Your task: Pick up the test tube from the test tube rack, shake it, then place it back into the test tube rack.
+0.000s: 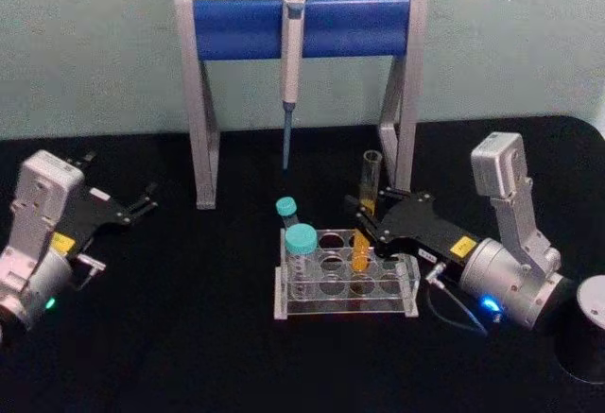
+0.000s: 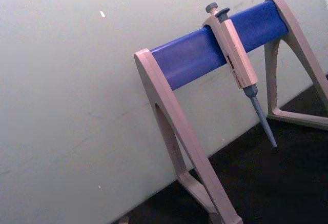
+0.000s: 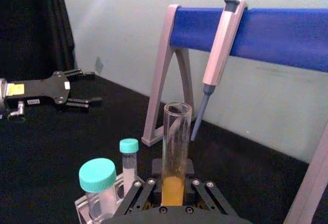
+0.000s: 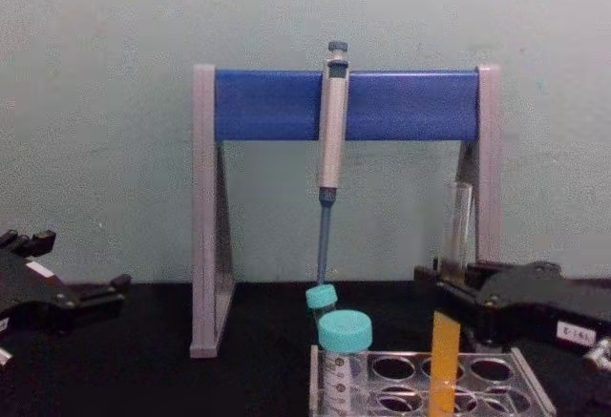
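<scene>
The right pincer [image 1: 364, 224] reaches in over the right half of the test tube rack [image 1: 346, 283], its fingers [image 3: 138, 193] pressed against either side of the test tube [image 1: 368, 207] at about the level of the liquid's surface. The tube stands upright between them, open mouth well above the pincer, orange-yellow liquid below it. In the chest view the tube's lower end [image 4: 445, 364] reaches down to the rack's top plate; whether the round bottom is seated in a hole or just lifted cannot be told.

Beside the pincer, toward the robot's left, two teal-capped vials [image 1: 301, 243] occupy the rack's far end. Behind the pincer stands the pipette stand [image 1: 301, 27] with a pipette [image 1: 291, 73] hanging from its bar.

The left pincer [image 1: 142, 203] rests well away over the desk [image 1: 189, 356], fingers spread, holding nothing.

Judgement: the grasp appears made, but the pictures alone do not settle whether this is the pick-up or the return. If the former, lifting, shaking and replacing all remain.
</scene>
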